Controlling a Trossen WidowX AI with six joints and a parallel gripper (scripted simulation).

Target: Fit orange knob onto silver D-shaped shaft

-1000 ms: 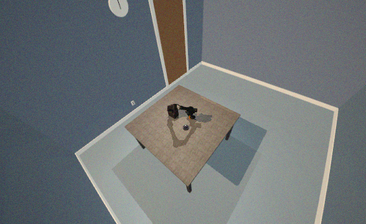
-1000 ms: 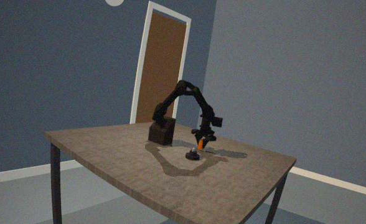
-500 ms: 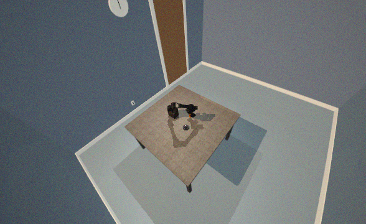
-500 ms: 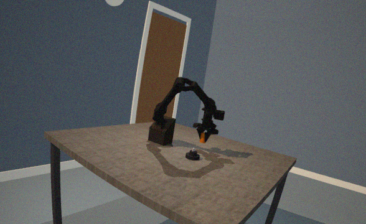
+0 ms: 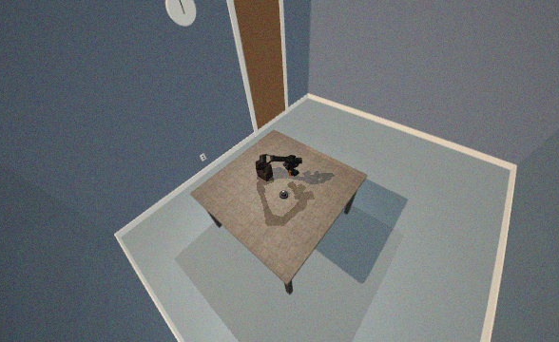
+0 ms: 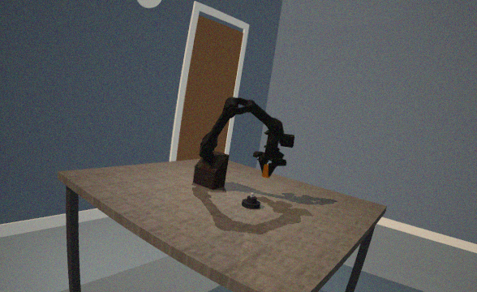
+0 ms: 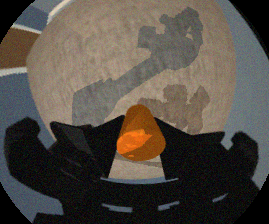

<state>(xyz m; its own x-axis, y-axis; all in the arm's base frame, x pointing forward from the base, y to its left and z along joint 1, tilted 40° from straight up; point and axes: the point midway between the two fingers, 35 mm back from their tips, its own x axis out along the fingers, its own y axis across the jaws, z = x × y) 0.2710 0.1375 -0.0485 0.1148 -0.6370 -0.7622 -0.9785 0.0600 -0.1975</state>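
Observation:
My gripper [image 6: 268, 166] [image 7: 138, 119] [image 5: 292, 172] is shut on the orange knob [image 6: 266, 170] [image 7: 141, 135] [image 5: 291, 173] and holds it in the air above the table, its lower end pointing down. The dark round pedestal [image 6: 251, 202] [image 5: 283, 194] with the short silver shaft [image 6: 252, 196] stands on the table in front of the arm's base, below and to the left of the held knob in the exterior view. The pedestal does not show in the wrist view. The knob's hole is hidden.
The arm's dark base block [image 6: 211, 174] [image 5: 263, 172] stands on the wooden table [image 6: 149, 211] [image 5: 241, 214] behind the pedestal. The table's far right edge [image 6: 360, 200] lies beyond the gripper. A brown door [image 6: 208, 93] is in the wall behind.

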